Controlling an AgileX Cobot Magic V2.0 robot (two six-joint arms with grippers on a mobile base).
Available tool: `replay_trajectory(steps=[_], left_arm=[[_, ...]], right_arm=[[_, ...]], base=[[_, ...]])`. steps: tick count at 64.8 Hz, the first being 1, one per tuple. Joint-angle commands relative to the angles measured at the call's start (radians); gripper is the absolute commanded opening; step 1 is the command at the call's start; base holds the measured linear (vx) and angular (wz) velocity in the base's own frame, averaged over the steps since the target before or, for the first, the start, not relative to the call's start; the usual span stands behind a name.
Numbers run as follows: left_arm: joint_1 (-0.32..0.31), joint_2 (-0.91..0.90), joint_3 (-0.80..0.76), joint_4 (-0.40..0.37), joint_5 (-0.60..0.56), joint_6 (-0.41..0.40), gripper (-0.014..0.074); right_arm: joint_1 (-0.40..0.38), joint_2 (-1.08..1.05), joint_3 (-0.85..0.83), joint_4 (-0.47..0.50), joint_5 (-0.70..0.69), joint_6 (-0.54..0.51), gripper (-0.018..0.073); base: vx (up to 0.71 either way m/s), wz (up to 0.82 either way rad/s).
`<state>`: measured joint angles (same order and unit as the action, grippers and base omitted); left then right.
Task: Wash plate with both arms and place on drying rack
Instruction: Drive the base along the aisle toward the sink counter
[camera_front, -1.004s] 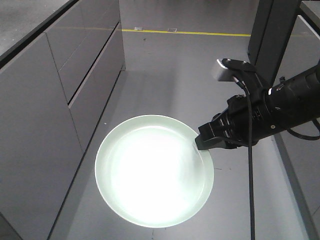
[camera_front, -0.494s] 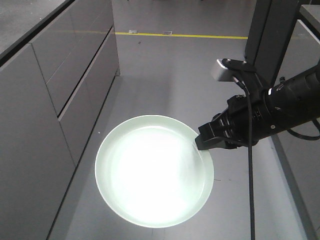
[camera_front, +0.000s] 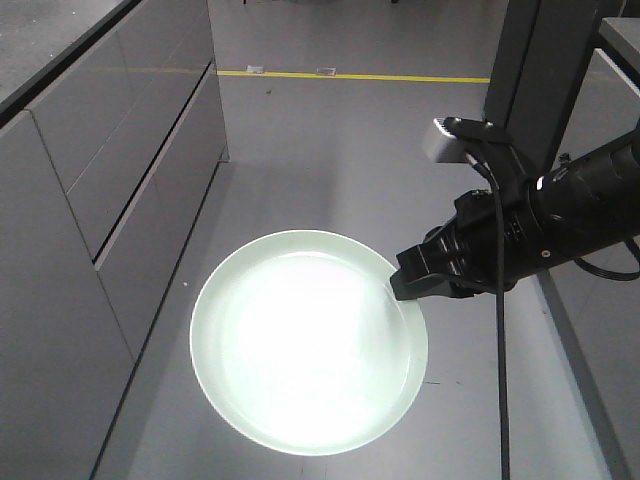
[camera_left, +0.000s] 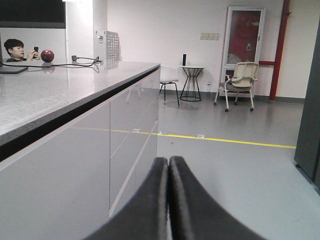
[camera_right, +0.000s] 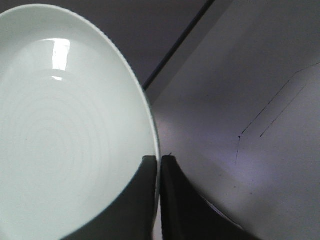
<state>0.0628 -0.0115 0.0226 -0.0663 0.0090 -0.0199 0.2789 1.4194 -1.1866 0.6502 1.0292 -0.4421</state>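
Mint-green round plastic plate (camera_front: 308, 342) is held out over the grey floor (camera_front: 330, 150), pinched at its rim by the black right pincer (camera_front: 402, 288). Black left pincer (camera_left: 168, 170) is seen clenched on nothing, beside the grey speckled stone worktop (camera_left: 55, 92).

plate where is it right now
The plate is low and centre in the front view, held over the grey floor by the right hand pinching its right rim, with the grey cabinets to its left.
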Motion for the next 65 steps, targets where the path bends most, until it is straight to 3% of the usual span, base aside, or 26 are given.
replay_trajectory(steps=[1,65], left_arm=[[0.001,-0.014,-0.029,-0.002,-0.071,-0.008,-0.0006],[0.001,-0.014,-0.029,-0.002,-0.071,-0.008,-0.0006]], right_arm=[[-0.002,-0.033,-0.024,0.043,-0.022,-0.012,-0.0001],[-0.002,-0.033,-0.024,0.043,-0.022,-0.012,-0.0001]], base=[[0.16,-0.04],[0.17,-0.02]])
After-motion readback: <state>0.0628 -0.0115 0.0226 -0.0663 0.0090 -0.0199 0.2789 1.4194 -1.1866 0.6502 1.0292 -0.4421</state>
